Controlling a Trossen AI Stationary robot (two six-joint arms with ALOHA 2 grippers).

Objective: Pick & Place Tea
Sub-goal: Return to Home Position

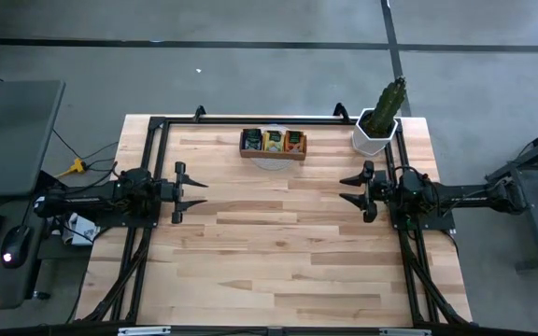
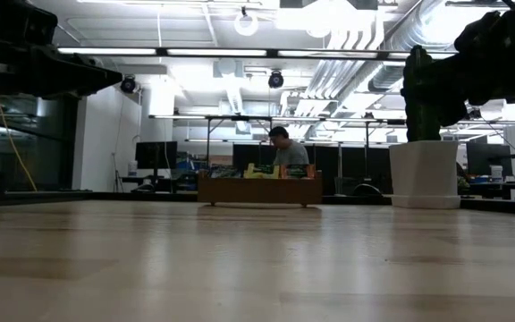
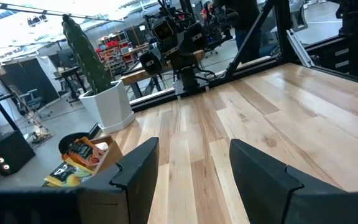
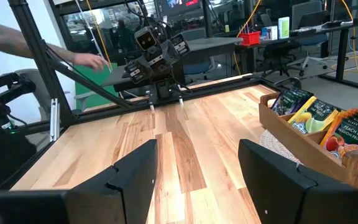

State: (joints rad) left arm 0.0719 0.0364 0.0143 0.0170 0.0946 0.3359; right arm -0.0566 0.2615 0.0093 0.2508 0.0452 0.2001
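Observation:
The tea sachets stand upright in a brown three-compartment wooden tray [image 1: 273, 144] near the table's far edge: dark ones [image 4: 293, 101], yellow-green ones [image 4: 314, 116] and orange ones [image 4: 347, 132], one colour per compartment. My left gripper [image 1: 192, 192] hovers open at the table's left side, pointing right. My right gripper [image 1: 355, 189] hovers open at the right side, pointing left. Both are well short of the tray and touch nothing.
A cactus in a white pot [image 1: 378, 125] stands at the far right corner, right of the tray. A black frame [image 1: 157, 126] rims the table's left, far and right sides. A person's hand [image 4: 91, 60] shows beyond the left edge. Bare wood lies between the grippers.

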